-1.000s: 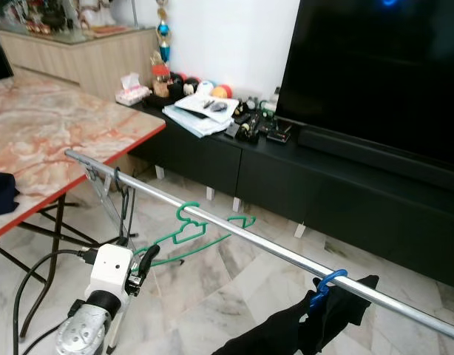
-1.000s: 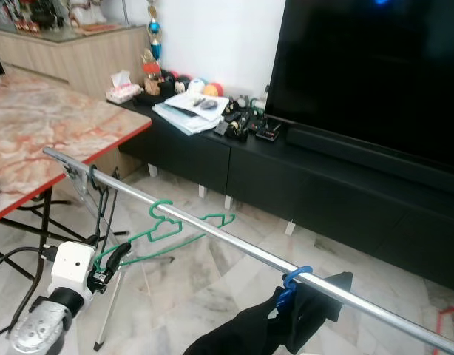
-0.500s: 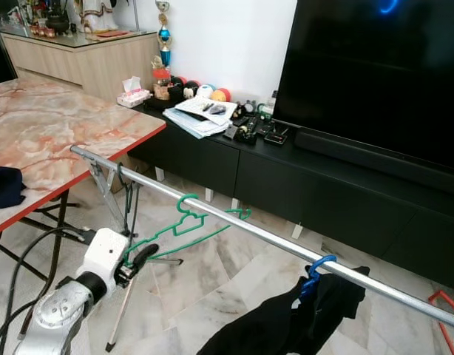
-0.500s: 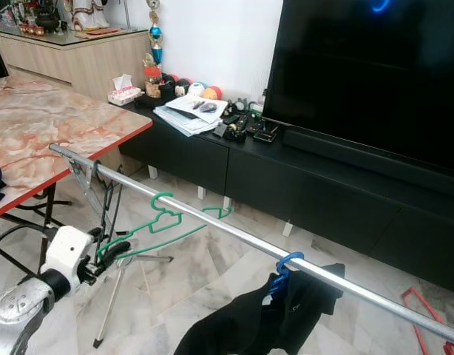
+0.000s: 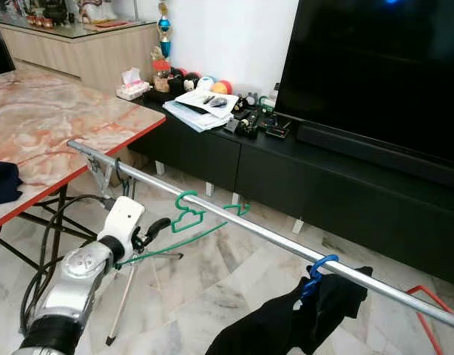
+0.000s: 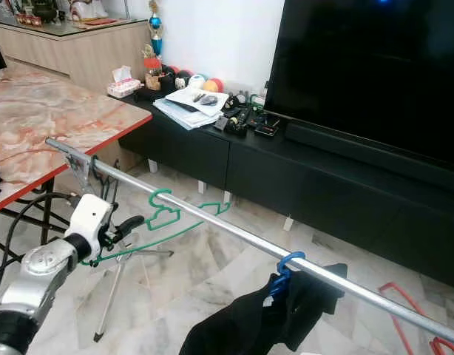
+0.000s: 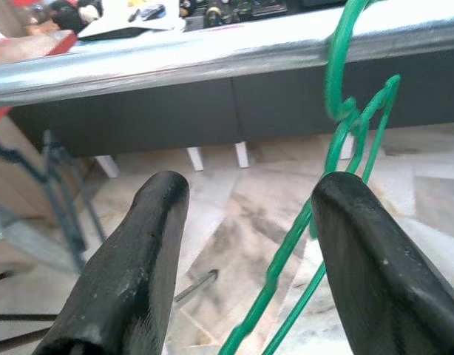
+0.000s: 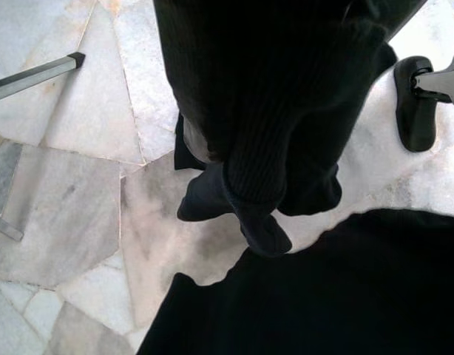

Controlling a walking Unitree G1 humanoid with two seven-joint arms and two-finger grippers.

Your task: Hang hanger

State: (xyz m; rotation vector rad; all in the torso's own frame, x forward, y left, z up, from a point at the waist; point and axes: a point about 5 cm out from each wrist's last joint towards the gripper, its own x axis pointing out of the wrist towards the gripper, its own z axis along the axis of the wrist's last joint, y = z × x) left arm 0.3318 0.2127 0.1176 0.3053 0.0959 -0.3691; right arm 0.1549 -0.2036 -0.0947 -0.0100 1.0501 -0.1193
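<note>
Your left tool (image 5: 159, 225) moved level just below the rail (image 5: 234, 225), fingers apart around the green hanger (image 5: 194, 222); it hung hooked there, long axis along the rail. Two hangers: green, blue (image 5: 316, 270).

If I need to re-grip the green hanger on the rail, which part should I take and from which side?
Take the green hanger by its long bottom wire, at the end near the left gripper, coming from the robot's side of the rail. Its hook is over the rail and the frame slants down toward the open fingers, so that thin straight run probably fits between them. The hook itself sits tight against the rail.
</note>
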